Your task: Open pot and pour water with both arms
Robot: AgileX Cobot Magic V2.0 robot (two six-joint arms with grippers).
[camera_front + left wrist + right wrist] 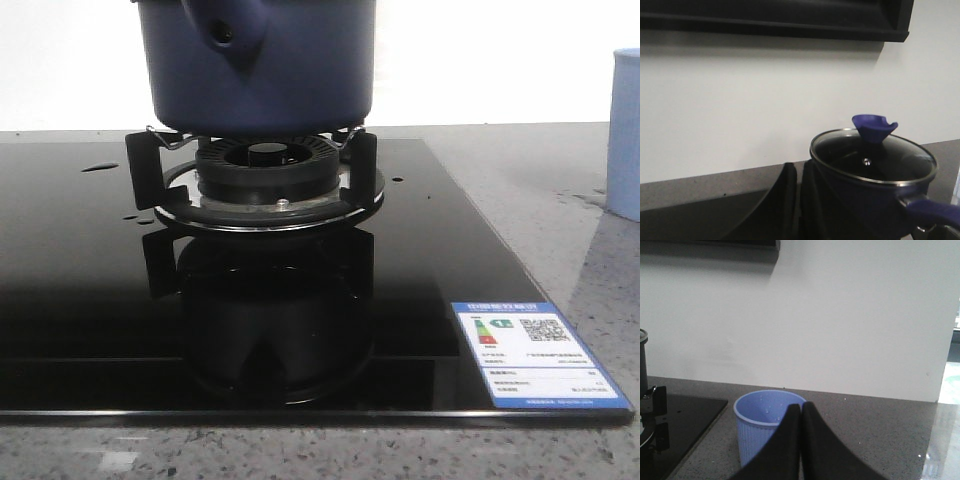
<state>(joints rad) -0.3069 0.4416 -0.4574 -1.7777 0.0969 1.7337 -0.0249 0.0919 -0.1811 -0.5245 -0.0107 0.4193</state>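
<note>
Black glass hob: lidded pot on burner; cup beside.

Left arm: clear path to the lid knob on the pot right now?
Probably yes. In the left wrist view the left pincer is shut, short of the pot, and nothing stands between it and the lid knob on the glass lid. It would need to open first.

Pot dark navy blue, matte; lid clear glass, steel rim, blue knob. Cooktop glossy black, sticker blue-white with QR code. Cup pale blue, ribbed. Counter speckled grey. Gripper fingers black.
</note>
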